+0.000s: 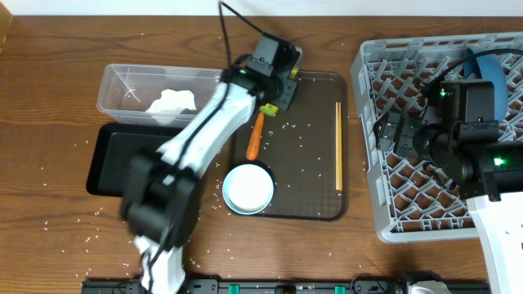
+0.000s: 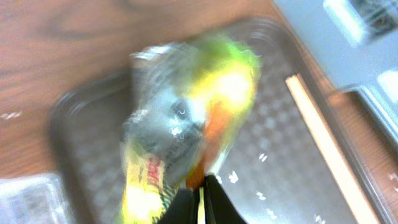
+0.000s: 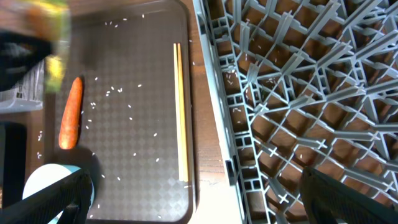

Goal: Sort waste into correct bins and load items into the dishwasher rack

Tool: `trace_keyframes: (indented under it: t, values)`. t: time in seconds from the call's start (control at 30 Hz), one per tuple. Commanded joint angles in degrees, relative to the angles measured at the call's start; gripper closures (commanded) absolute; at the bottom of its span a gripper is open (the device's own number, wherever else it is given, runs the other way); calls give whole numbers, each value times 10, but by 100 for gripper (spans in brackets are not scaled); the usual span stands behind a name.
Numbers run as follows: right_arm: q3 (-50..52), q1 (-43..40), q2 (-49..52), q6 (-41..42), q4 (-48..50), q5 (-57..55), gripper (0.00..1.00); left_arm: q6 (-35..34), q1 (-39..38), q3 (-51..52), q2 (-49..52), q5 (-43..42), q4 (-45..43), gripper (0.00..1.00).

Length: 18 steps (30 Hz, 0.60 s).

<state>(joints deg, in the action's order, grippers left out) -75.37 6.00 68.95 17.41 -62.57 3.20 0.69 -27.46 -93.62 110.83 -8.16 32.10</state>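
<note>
The left claw (image 2: 202, 206) is closed on the small silvery wrapper with yellow-green print (image 2: 186, 118), its two dark fingertips pressed together on the wrapper's near edge. In the left wrist view the wrapper fills much of the frame, blurred, above the far left part of the brown serving tray (image 1: 319, 175). From overhead, the left arm reaches from the near edge of the worktop (image 1: 49, 82) to the tray's far left corner. On the tray, the orange carrot piece (image 1: 256, 135) lies lengthwise at the left. The pair of wooden chopsticks (image 1: 338, 147) lies side by side along the right edge, and a white bowl (image 1: 248, 188) sits at the near left corner. Loose white rice (image 1: 294, 131) is scattered over the tray, and more grains lie on the worktop around it. Left of the tray, the clear plastic tub (image 1: 118, 82) holds the crumpled white tissue (image 1: 172, 102). The shallow black tray (image 1: 110, 163) lies just on the near side of the tub. The right claw (image 3: 205, 202) hangs with its fingers spread wide and nothing between them. It is over the left part of the light-grey dishwasher rack (image 1: 384, 204), which stands right of the brown tray. A dark-blue plate (image 1: 490, 65) stands in the rack's far right part, partly hidden by the right arm.
</note>
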Motion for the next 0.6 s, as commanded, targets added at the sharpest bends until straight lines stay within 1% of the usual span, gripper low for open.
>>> trace_keyframes:
  t: [0.0,0.07,0.13,0.23,0.27,0.3,0.4,0.43,0.47,0.5,0.57]
  values:
    - [-3,0,1,4,-1,-2,1,-62,14,-4,-57,80,45,94]
    - [-3,0,1,4,-1,-2,1,-119,26,-4,-73,150,82,94]
    - [-3,0,1,4,-1,-2,1,-177,44,-3,-75,192,103,94]
    - [-3,0,1,4,0,-2,1,-301,77,7,-64,198,96,94]
    - [-3,0,1,4,-1,-2,1,-333,89,12,-59,198,88,94]
    - [-3,0,1,4,-2,-1,1,-348,98,16,-54,198,80,94]
    - [-3,0,1,4,-10,1,1,-357,120,18,-47,193,73,94]
    - [-3,0,1,4,-13,1,1,-357,124,18,-47,181,72,94]
    - [-3,0,1,3,-15,1,1,-346,127,18,-48,148,69,94]
    - [-3,0,1,3,-16,1,1,-311,127,18,-49,100,63,94]
    - [-3,0,1,4,-15,1,1,-218,118,18,-49,-17,56,93]
